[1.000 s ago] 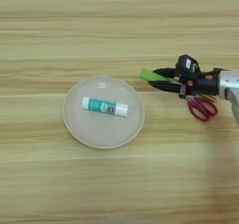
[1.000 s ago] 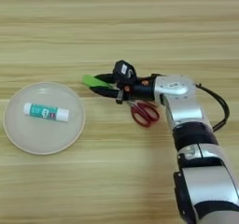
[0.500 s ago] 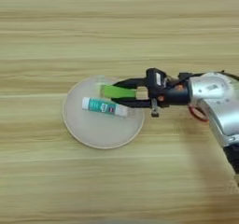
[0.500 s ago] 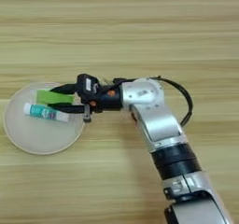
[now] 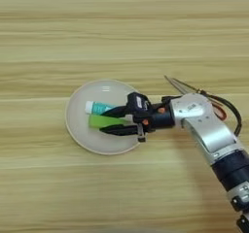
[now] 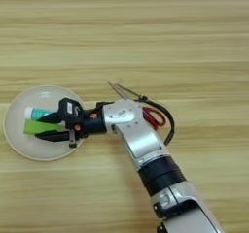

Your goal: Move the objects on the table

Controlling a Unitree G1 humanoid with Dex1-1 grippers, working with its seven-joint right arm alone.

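The silver forearm comes in from the table's (image 5: 58, 28) near right corner and reaches left, its right gripper (image 5: 113, 121) over the near right part of the beige plate (image 5: 78, 130), black fingers closed around the green block (image 5: 103, 121). The block is still held just over the plate, just nearer than the glue stick (image 5: 98, 108), side by side, so only the glue stick looks delivered and what remains is to set the block down and let go. Farther back, behind the forearm, red-handled scissors (image 6: 146, 111) lie on bare wood toward the right, likely the next item.
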